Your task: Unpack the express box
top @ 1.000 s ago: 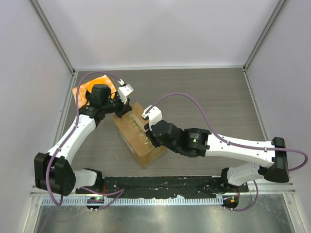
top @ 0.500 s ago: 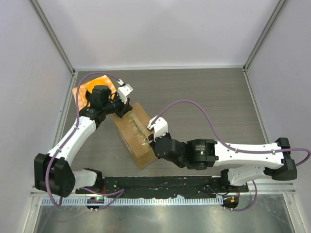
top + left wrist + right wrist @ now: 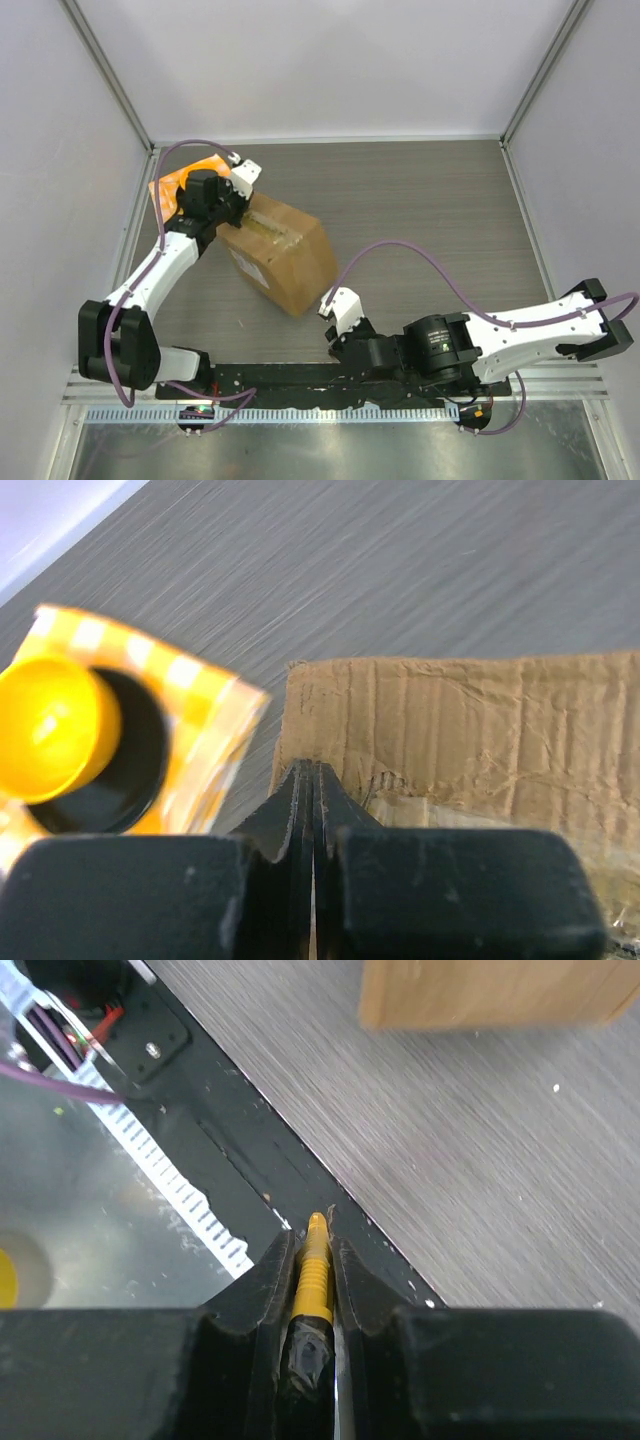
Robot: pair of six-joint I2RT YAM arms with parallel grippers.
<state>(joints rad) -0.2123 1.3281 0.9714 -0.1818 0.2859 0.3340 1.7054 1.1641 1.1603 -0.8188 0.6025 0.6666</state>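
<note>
The express box, brown cardboard with clear tape on top, lies left of the table's middle. My left gripper is shut at the box's far left top edge. In the left wrist view its closed tips rest against the cardboard, with nothing visible between them. My right gripper is high over the black base rail, well clear of the box. It is shut on a slim yellow ribbed tool, whose tip pokes out past the fingers. The box's near edge shows at the top of the right wrist view.
An orange checkered cloth holding a round yellow object lies at the back left, just beside the box and under my left wrist. The black base rail and a metal shelf run along the near edge. Grey walls enclose the table.
My right arm has pulled back from the box top to the near edge with the yellow tool. The box has turned and shifted toward the back. My left gripper stayed at its far left edge.
</note>
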